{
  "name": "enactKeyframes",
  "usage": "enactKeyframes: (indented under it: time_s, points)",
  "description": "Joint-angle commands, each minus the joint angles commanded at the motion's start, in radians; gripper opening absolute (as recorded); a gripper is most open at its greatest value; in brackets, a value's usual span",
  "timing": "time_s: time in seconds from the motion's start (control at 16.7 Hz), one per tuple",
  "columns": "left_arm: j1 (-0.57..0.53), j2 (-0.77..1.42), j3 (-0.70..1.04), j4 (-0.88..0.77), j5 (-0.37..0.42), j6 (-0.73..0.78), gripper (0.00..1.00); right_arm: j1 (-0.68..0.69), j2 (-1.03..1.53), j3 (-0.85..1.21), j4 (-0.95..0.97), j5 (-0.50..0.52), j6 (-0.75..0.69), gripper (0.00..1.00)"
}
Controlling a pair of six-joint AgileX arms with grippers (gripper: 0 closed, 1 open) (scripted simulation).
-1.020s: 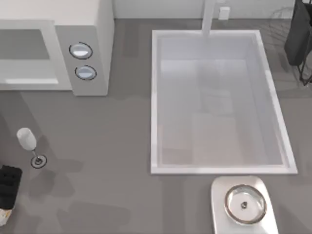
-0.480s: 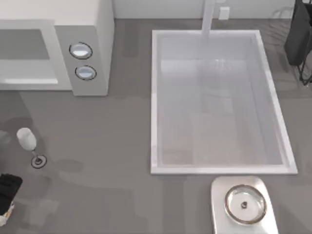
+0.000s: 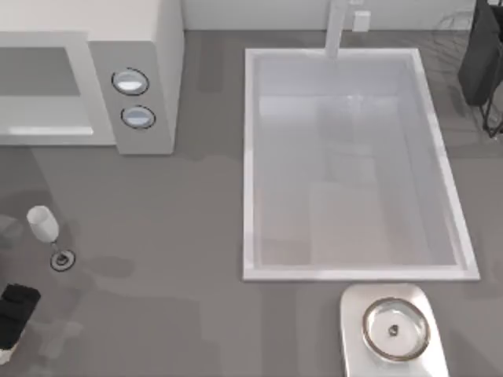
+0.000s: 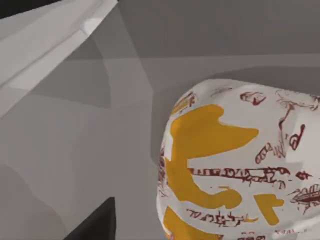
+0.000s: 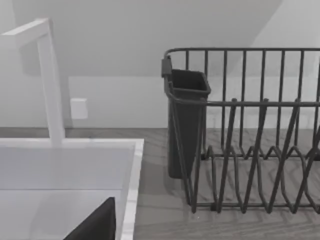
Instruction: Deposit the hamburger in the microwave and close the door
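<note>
1. Since half a second ago, my left gripper (image 3: 11, 318) has slid slightly lower along the top view's left edge, below the wine glass (image 3: 43, 225), which has not moved.
2. Up close in the left wrist view, the hamburger (image 4: 240, 165) is a white wrapped bun with orange-yellow patches and dark red printed scribbles; none of it reads as words. It sits right at the left gripper, though I cannot tell whether the fingers pinch it.
3. Over at far left, the microwave (image 3: 134, 47) stands with its two dials (image 3: 130, 82) stacked, and its open front shows the grey inside in a white frame.
4. Grey countertop (image 3: 181, 236) runs across to the white sink basin (image 3: 250, 157), with a white faucet (image 3: 338, 27) at its far rim.
5. Nearer, a silver drain plate (image 3: 393, 330) lies just below the basin.
6. At far right, the right wrist view faces a dark wire dish rack (image 5: 250, 130) with its cutlery cup (image 5: 186, 120) against a plain pale wall (image 5: 150, 30); my right arm is parked there.
</note>
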Motion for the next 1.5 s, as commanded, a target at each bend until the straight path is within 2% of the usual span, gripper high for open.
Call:
enactKeyframes:
  time_s: [0.36, 0.72, 1.5]
  points:
    - [0.005, 0.143, -0.129, 0.286, 0.0, 0.007, 1.0, 0.0, 0.0, 0.0, 0.0, 0.0, 0.0, 1.0]
    - [0.006, 0.17, -0.152, 0.327, 0.0, 0.009, 1.0, 0.0, 0.0, 0.0, 0.0, 0.0, 0.0, 1.0]
    - [0.006, 0.17, -0.152, 0.327, 0.0, 0.009, 0.02, 0.0, 0.0, 0.0, 0.0, 0.0, 0.0, 1.0]
